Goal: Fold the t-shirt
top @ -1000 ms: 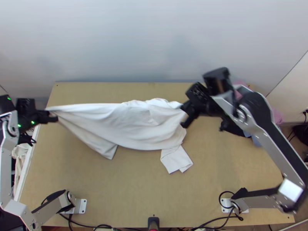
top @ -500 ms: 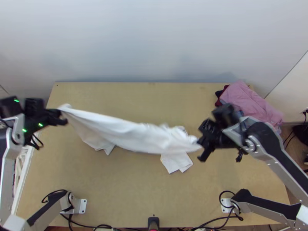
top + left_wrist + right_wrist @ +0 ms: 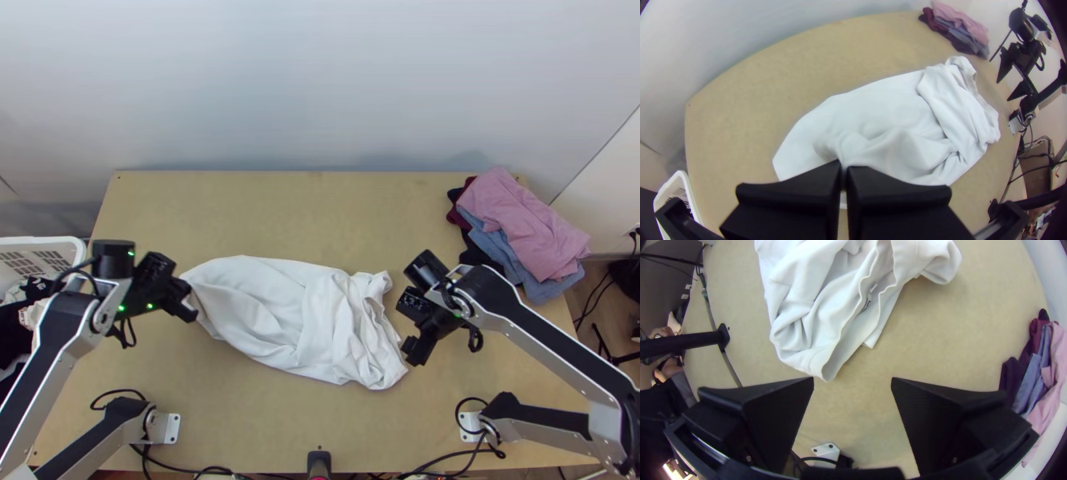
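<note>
I'm facing clothes (image 3: 522,224) heaped at the table's (image 3: 280,210) far-right corner, a basket (image 3: 48,241) standing past its left edge, my left gripper (image 3: 190,310) pinching the t-shirt (image 3: 268,308), my right gripper (image 3: 414,342) gaping, holding nothing

Two robot-arm bases (image 3: 171,428) and loose cables (image 3: 457,413) are lining the near edge of a wooden table (image 3: 264,424), suggesting a robotics lab.

The t-shirt (image 3: 272,312) lies mid-table (image 3: 280,212), between the left gripper (image 3: 190,308) at its left end and the right gripper (image 3: 411,352) near its right; clothes (image 3: 520,220) lie stacked at the far right corner; a basket (image 3: 48,240) holding laundry (image 3: 11,328) stands left of the table.
</note>
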